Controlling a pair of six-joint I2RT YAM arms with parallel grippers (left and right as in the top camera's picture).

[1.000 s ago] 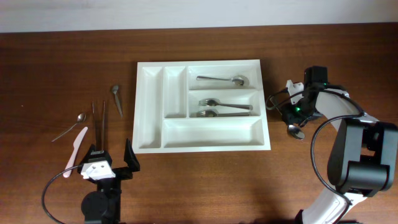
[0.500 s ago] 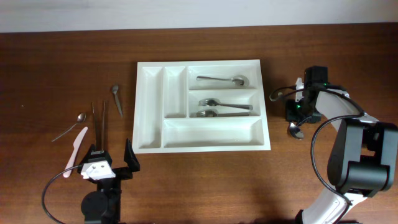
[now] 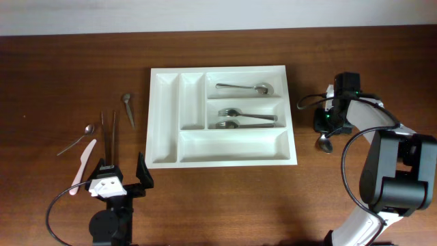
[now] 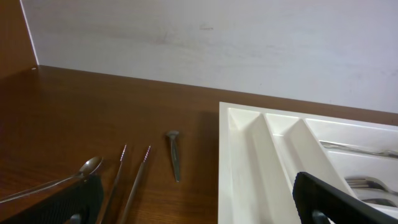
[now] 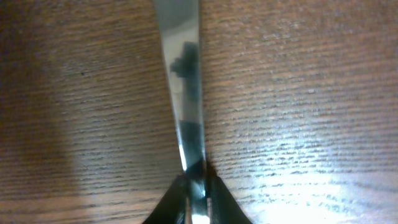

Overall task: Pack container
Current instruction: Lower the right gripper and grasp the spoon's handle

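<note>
- Closing over the last second, the right end effector (image 3: 326, 123) goes from fingers spread beside a spoon's handle to fingers drawn together on it, at the right of the overhead frame.
- Its wrist view shows the spoon (image 5: 185, 93) running up the middle of the frame. The dark fingertips (image 5: 166, 210) pinch the narrow end of the handle at the bottom edge.
- The spoon lies flat on the bench (image 5: 298, 93), not lifted. In the overhead view its bowl sits just below the end effector, about where it was.
- That reads as the grasp just made, so the lift and the carry leftward are yet to come.
- The container (image 3: 232, 146) sits in the centre of the overhead frame, well apart from the pinched spoon. Its top and middle long compartments hold cutlery, while the bottom long one and the two narrow upright ones are bare.
- The left end effector (image 3: 123, 172) hangs at the lower left with its fingers spread wide, holding and touching nothing, unchanged. Loose utensils (image 3: 108, 133) lie on the bench just above it.
</note>
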